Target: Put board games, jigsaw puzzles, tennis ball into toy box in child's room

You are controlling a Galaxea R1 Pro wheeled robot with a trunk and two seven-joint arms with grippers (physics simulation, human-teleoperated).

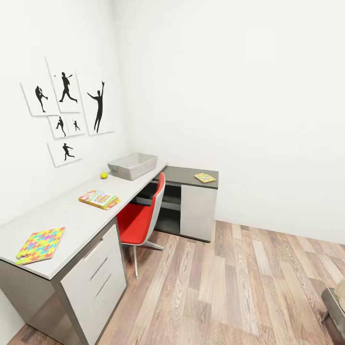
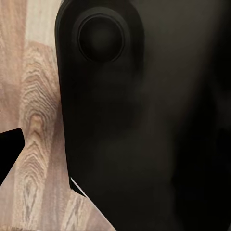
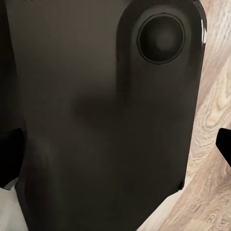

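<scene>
Black, glossy robot housing with a round recess sits close before both of your wrist cameras, with wood-plank floor (image 2: 29, 120) beside it, so your arms appear tucked down against the robot's body, a sensible carry pose for driving; the fingers cannot be made out, so you cannot tell whether either gripper is open or closed, and nothing shows them holding anything. From your head camera, the table (image 1: 72, 211) runs along the left wall and turns right into a lower dark-topped section (image 1: 184, 173). On the pale top, nearest you, lies one jigsaw puzzle (image 1: 40, 245) close to the front corner; further along rests a flat board game (image 1: 98, 199) near the front edge; beyond it the tennis ball (image 1: 104, 175) sits just beside the toy box (image 1: 132, 166), which stands at the far end by the corner, open-topped and apparently empty, though its floor is partly hidden by its wall. The second jigsaw puzzle (image 1: 205, 178) lies on the dark lower section, well apart from the box. A red chair (image 1: 141, 220) is pushed partly under the desk between you and the box and may hinder your approach. Black sports-silhouette pictures (image 1: 67, 112) hang on the white left wall. No toy looks to be in the box yet.
</scene>
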